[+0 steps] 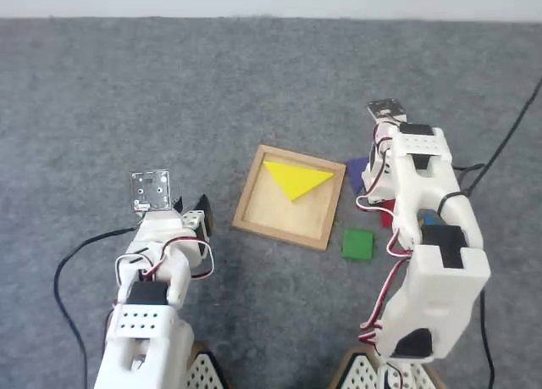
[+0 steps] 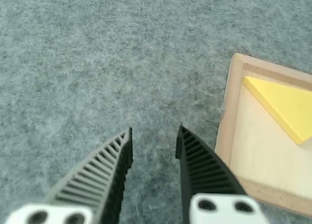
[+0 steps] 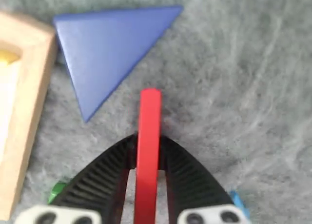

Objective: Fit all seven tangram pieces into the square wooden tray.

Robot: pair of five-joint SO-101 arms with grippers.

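The square wooden tray (image 1: 246,209) lies mid-table with a yellow triangle (image 1: 296,179) in its far corner. My right gripper (image 3: 146,151) is shut on a red piece (image 3: 148,136) held on edge, just right of the tray, beside a dark blue triangle (image 3: 105,48). That blue triangle (image 1: 357,166) pokes out from under the right arm. A green square (image 1: 357,244) lies near the tray's front right corner. My left gripper (image 2: 153,136) stands open over bare carpet left of the tray (image 2: 229,121), with nothing between its fingers.
Grey carpet covers the whole table. A bit of light blue piece (image 1: 430,219) shows under the right arm, also at the gripper's side (image 3: 237,202). Cables trail from both arms. Open carpet lies left of and beyond the tray.
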